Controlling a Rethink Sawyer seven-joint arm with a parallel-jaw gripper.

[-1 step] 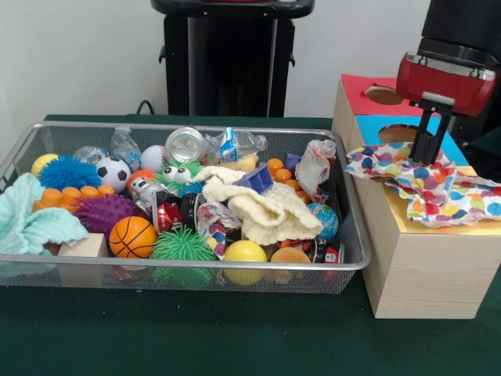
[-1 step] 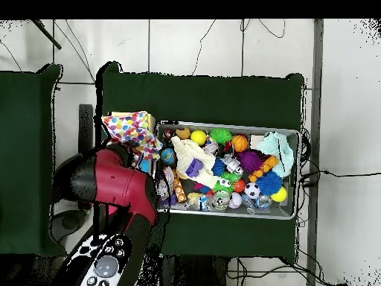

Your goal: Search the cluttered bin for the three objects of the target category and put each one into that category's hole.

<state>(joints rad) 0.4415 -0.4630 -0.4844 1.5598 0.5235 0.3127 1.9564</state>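
A polka-dot cloth (image 1: pixel 427 182) lies spread over the top of the wooden box (image 1: pixel 427 266), across the blue and yellow panels. My gripper (image 1: pixel 428 157) stands upright over the blue panel with its tips down in the cloth's far edge, and it looks shut on the fabric. In the wire bin (image 1: pixel 180 265) a cream knitted cloth (image 1: pixel 266 207) lies in the middle and a mint cloth (image 1: pixel 31 221) at the left end. From overhead the polka-dot cloth (image 2: pixel 130 128) shows beside the bin (image 2: pixel 223 125), and the red arm (image 2: pixel 111 180) hides the gripper.
The box has a red panel with a hole (image 1: pixel 383 95) and a blue panel with a hole (image 1: pixel 397 133), partly covered. The bin is packed with balls, spiky toys, crushed bottles, cans and orange caps. The box stands close against the bin's right end.
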